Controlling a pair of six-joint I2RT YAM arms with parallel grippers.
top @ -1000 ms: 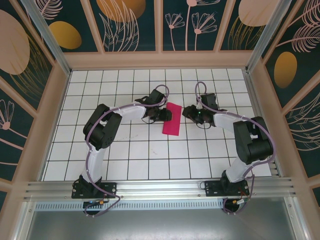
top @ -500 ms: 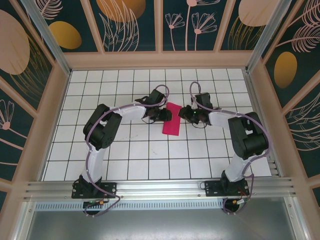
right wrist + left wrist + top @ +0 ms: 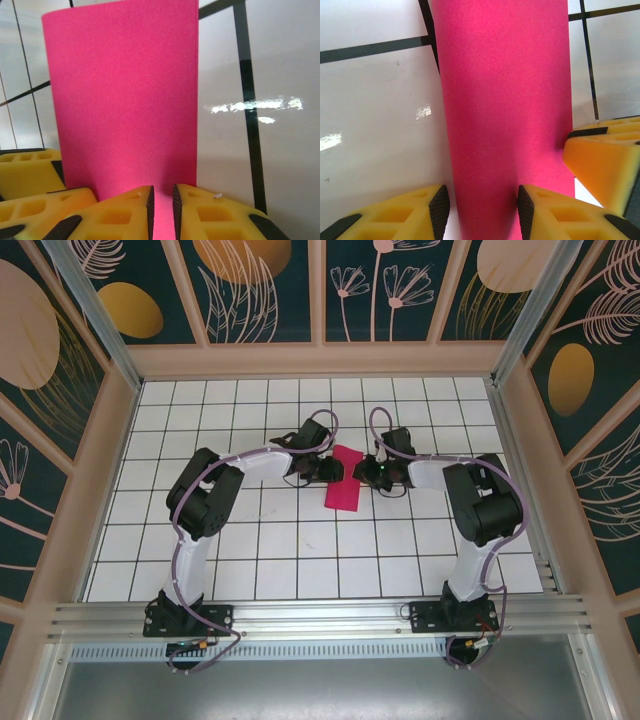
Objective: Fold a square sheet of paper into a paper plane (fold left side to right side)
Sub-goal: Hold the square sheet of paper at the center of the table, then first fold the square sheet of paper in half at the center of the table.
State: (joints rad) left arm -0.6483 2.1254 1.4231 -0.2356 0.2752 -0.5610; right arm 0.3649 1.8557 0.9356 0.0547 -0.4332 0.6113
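One left gripper [image 3: 481, 205], yellow lattice plastic tipped black, jaws spread, paper's edge between them. One square sheet of paper [image 3: 343, 478], matte magenta-pink, folded to a slim rectangle, lying mid-surface [image 3: 250, 540] on glossy white black-lined tiles. One right gripper [image 3: 162, 197], same yellow, jaws almost together over the paper's edge; can't tell if pinching.
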